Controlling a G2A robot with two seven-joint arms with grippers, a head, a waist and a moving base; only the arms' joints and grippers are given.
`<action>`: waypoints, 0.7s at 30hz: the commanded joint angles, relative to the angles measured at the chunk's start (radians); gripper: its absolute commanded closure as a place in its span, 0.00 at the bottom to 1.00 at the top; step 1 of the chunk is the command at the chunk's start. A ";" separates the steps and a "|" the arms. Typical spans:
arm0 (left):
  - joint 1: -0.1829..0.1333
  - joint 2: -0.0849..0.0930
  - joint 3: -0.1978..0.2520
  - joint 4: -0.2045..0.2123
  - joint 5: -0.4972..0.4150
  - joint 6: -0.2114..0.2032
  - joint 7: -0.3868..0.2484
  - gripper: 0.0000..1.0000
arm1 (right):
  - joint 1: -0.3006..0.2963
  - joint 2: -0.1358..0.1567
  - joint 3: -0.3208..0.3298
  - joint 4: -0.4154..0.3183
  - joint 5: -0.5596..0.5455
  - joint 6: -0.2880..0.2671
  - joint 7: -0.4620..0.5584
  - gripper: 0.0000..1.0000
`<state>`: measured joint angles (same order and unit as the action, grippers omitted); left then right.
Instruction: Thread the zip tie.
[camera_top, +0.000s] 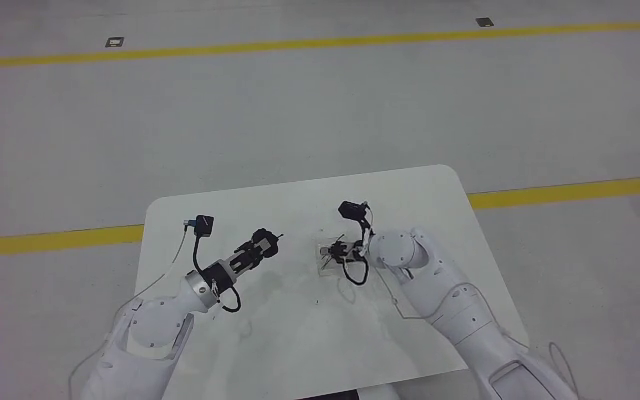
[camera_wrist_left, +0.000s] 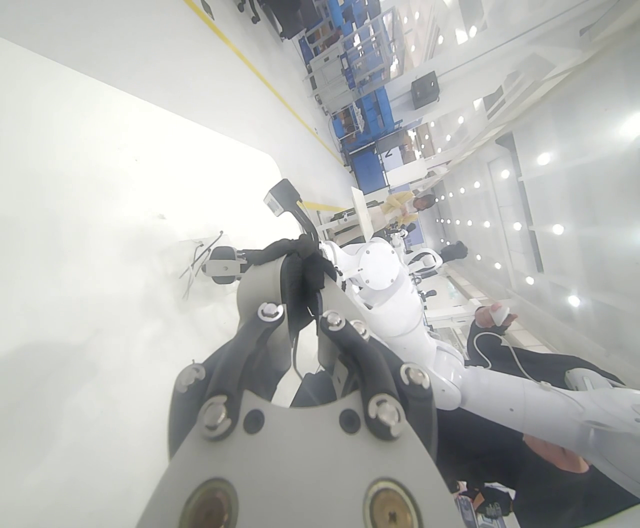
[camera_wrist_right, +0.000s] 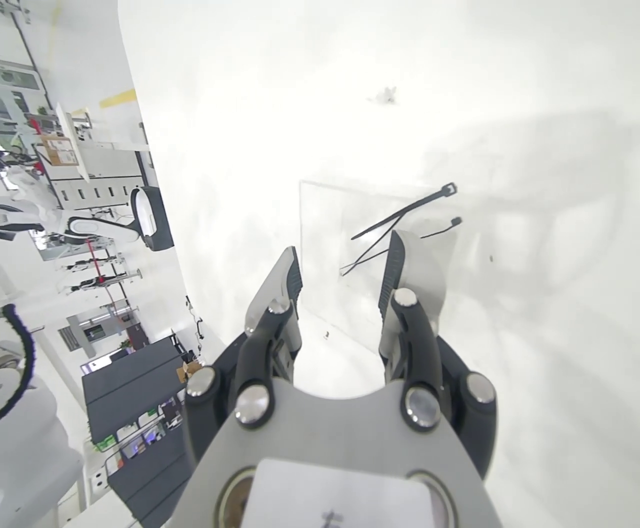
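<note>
Top: white table (camera_top: 420, 200). A clear tray (camera_top: 324, 264) sits near the table's middle. My right gripper (camera_top: 340, 254) is at the tray, pointing toward my left side. My left gripper (camera_top: 270, 238) is over bare table on the left, well apart from the tray and angled toward it.

Left wrist: my fingers (camera_wrist_left: 255, 290) are closed on a black bundle, held between them. Farther off, black zip ties (camera_wrist_left: 200, 257) lie loose in the tray, crossing each other. My right gripper is just beside them at the tray's edge, one pale finger showing.

Right wrist: my fingers (camera_wrist_right: 287, 280) are spread wide and hold nothing. The tray lies under and ahead of them, flat on the table. At least two zip ties are in it, long and thin, with their square heads at the far end and their tails running back toward me. They cross near the tails. One fingertip sits in front of the ties' middle; I can't tell if it touches them. The other fingertip is at the tray's side edge, clear of the ties. A small pale scrap (camera_wrist_right: 385, 95) lies on the table beyond the tray, well apart from it.
</note>
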<state>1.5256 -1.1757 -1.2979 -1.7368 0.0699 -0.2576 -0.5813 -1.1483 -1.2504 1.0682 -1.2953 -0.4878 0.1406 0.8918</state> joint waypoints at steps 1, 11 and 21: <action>0.000 0.000 0.000 0.000 0.000 0.000 0.000 1.00 | -0.001 0.001 0.002 -0.002 -0.009 0.015 -0.005 0.64; 0.000 0.000 0.000 0.000 0.000 0.000 0.000 1.00 | -0.005 0.004 0.015 -0.006 -0.004 0.067 -0.034 0.71; 0.000 0.000 0.000 0.000 0.000 0.000 0.000 1.00 | 0.018 -0.012 -0.022 0.020 0.042 0.152 -0.042 0.83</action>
<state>1.5256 -1.1757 -1.2979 -1.7368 0.0699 -0.2576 -0.5813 -1.1344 -1.2617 1.0491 -1.2795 -0.4442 0.2854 0.8477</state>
